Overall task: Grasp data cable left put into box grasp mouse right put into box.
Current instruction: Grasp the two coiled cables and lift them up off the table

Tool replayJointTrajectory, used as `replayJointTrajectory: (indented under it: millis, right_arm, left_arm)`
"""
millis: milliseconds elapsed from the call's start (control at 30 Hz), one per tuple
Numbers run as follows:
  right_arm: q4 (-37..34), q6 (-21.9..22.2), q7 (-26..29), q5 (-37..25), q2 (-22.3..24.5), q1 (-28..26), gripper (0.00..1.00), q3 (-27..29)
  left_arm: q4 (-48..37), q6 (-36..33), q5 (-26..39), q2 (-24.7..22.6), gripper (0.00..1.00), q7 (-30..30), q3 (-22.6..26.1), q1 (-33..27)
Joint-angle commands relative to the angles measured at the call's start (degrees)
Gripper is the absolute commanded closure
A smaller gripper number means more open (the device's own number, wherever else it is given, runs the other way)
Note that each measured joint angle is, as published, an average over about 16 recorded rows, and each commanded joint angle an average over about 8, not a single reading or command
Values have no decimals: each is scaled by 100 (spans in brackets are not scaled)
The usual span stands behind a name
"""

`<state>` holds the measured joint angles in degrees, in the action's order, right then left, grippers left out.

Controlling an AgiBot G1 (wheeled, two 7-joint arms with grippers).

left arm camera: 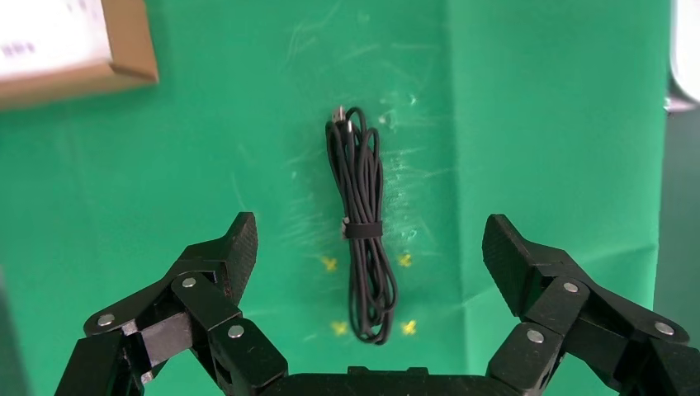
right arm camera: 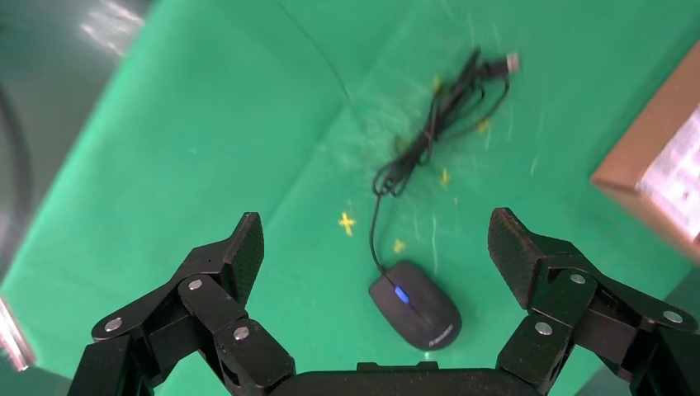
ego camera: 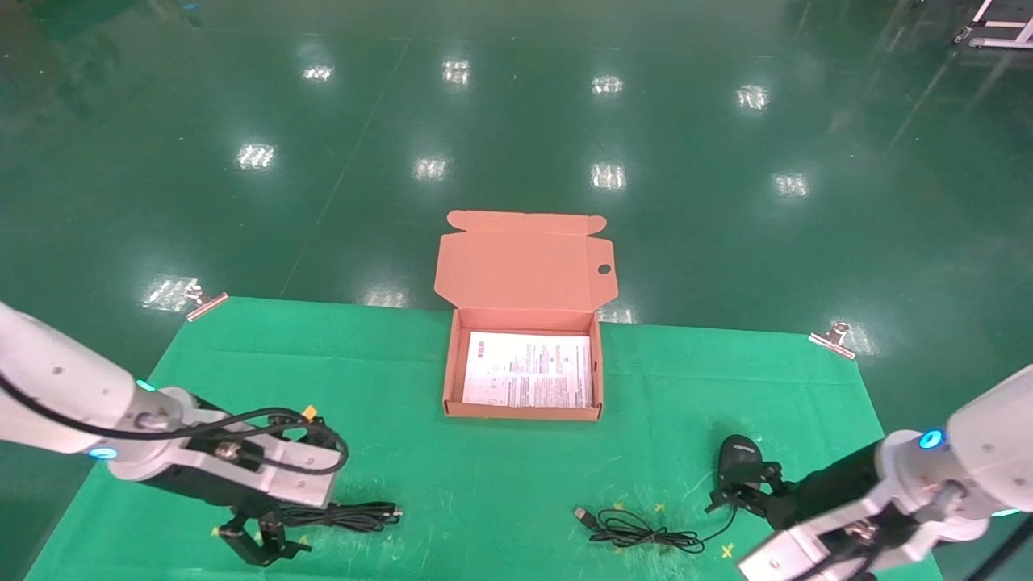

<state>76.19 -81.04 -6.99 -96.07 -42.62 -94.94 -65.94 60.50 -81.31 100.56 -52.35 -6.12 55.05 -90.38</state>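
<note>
The open cardboard box (ego camera: 523, 411) sits mid-table with its lid (ego camera: 524, 262) folded back and a white printed sheet inside. On the near left lies the tied black data cable (ego camera: 355, 515) (left arm camera: 363, 223). My left gripper (ego camera: 262, 541) (left arm camera: 371, 239) hovers open above the cable's looped end, one finger to either side and neither touching it. The black mouse (ego camera: 741, 458) (right arm camera: 415, 305), marked with a blue wheel, rests on the near right. Over it hangs my right gripper (ego camera: 746, 488) (right arm camera: 376, 239), open and empty. The mouse's thin cord (ego camera: 637, 532) (right arm camera: 437, 124) trails toward the table's middle.
A green cloth (ego camera: 500, 476) covers the table, held by metal clips at the far corners (ego camera: 206, 301) (ego camera: 833, 339). Small yellow crosses (left arm camera: 330, 264) mark the cloth round the cable and mouse. Glossy green floor lies beyond the far edge.
</note>
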Motion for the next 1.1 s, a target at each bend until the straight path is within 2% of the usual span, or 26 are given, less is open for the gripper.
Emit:
replayJointTrajectory:
  millis: [33, 267, 533, 767, 1100]
  right_arm:
    - [-7, 223, 143, -239, -48, 104, 0, -56]
    - [-217, 750, 627, -538, -205, 443, 0, -109]
    - [-844, 1281, 918, -620, -578, 784, 0, -119]
    - [-1590, 1601, 711, -542, -991, 916, 0, -99]
    - [-2545, 1941, 179, -484, -1495, 1032, 0, -102]
  left_arm:
    - [-251, 131, 141, -122, 0, -94, 46, 39]
    - [-1425, 526, 218, -517, 0, -224, 52, 160]
    - [-2745, 956, 245, -957, 0, 1, 35, 164]
    - [-3654, 1340, 319, -1355, 0, 515, 60, 93]
    - [-4477, 1653, 329, -1682, 0, 1269, 66, 17]
